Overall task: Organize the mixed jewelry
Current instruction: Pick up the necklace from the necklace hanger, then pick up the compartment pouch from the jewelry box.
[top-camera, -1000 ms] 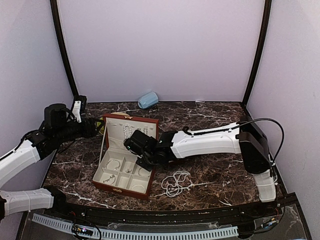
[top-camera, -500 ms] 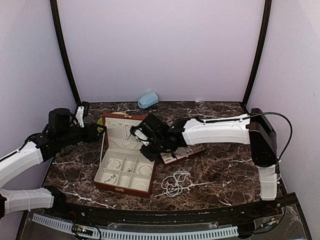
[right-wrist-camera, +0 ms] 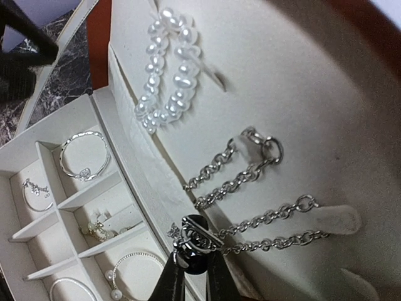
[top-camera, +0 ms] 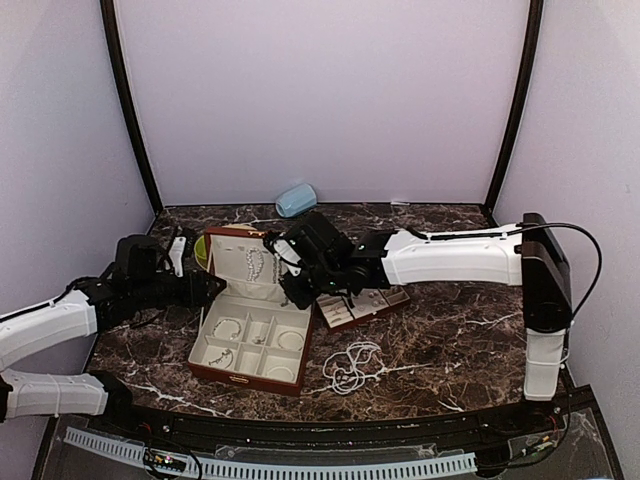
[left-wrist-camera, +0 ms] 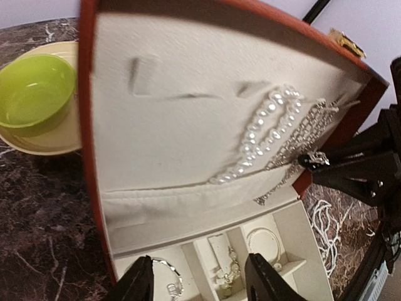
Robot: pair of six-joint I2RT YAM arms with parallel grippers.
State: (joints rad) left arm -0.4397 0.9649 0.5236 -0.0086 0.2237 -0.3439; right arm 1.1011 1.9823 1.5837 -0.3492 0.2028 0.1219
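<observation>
Swung upward to the case lid [right-wrist-camera: 301,75], the right gripper [right-wrist-camera: 193,276] pinches the silver chain [right-wrist-camera: 263,219] at its toggle end, links stretching rightward to a lining tab [right-wrist-camera: 341,219], while the left gripper [left-wrist-camera: 199,285] hangs spread, farther off.

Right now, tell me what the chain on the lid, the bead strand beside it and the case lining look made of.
The chain: likely polished silver-toned metal; its open links throw sharp glints. The bead strand: pearl or imitation pearl, cannot tell which; glossy white with soft round highlights. The case lining: cream matte fabric, perhaps velvet or faux suede; no shine.
</observation>
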